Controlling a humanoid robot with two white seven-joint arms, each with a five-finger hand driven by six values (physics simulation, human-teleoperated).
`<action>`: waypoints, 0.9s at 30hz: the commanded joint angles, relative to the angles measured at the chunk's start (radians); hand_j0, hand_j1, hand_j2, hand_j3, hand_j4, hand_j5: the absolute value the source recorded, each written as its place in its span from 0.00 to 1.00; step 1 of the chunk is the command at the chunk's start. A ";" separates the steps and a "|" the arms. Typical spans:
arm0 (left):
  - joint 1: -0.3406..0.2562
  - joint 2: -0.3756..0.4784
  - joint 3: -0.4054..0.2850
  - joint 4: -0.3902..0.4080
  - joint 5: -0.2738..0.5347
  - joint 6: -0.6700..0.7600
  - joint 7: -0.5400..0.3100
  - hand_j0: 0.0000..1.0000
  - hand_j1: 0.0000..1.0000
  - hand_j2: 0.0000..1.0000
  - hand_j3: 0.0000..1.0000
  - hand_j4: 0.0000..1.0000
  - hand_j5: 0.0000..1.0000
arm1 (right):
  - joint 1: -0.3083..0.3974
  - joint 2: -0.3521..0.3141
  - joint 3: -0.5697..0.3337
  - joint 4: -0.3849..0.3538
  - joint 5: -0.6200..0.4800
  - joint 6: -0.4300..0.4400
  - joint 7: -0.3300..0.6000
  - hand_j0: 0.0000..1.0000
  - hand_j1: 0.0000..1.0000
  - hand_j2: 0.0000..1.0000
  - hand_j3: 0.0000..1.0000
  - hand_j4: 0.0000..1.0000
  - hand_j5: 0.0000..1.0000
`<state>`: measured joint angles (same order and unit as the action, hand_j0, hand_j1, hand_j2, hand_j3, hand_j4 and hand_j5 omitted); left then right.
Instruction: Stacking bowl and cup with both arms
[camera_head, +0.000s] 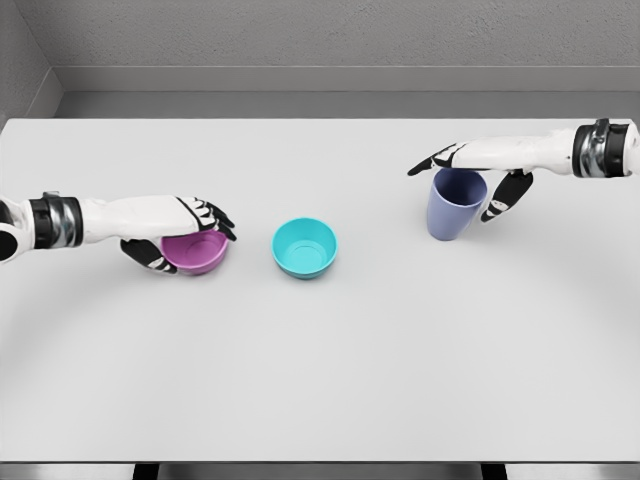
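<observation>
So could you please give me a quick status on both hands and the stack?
Left hand closing around purple bowl. Right hand around blue cup. Teal bowl between them, empty. Nothing stacked yet.

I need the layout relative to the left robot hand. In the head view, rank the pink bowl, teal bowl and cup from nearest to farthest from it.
1. Pink bowl: right at the left robot hand, whose fingers curve around it.
2. Teal bowl: mid-table, just right of the pink one.
3. Cup: far right, under the right robot hand.
</observation>
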<state>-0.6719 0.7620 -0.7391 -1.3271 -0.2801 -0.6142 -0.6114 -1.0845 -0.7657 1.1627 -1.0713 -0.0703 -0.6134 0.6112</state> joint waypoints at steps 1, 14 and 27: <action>0.000 0.000 0.006 -0.029 0.009 0.003 0.001 0.70 0.70 0.70 0.70 0.70 0.70 | 0.000 -0.003 -0.002 -0.001 -0.006 0.003 0.000 1.00 1.00 1.00 1.00 1.00 1.00; -0.031 -0.004 0.012 -0.089 0.013 0.003 0.001 0.70 0.70 0.70 0.70 0.70 0.70 | 0.000 -0.004 -0.002 -0.002 -0.008 0.003 0.000 1.00 1.00 1.00 1.00 1.00 1.00; -0.067 -0.046 0.006 -0.138 0.012 0.003 0.001 0.70 0.70 0.70 0.70 0.70 0.70 | 0.000 -0.004 -0.002 -0.002 -0.008 0.003 0.000 1.00 1.00 1.00 1.00 1.00 1.00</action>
<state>-0.7409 0.7228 -0.7328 -1.4565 -0.2753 -0.6143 -0.6115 -1.0845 -0.7696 1.1627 -1.0735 -0.0715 -0.6134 0.6112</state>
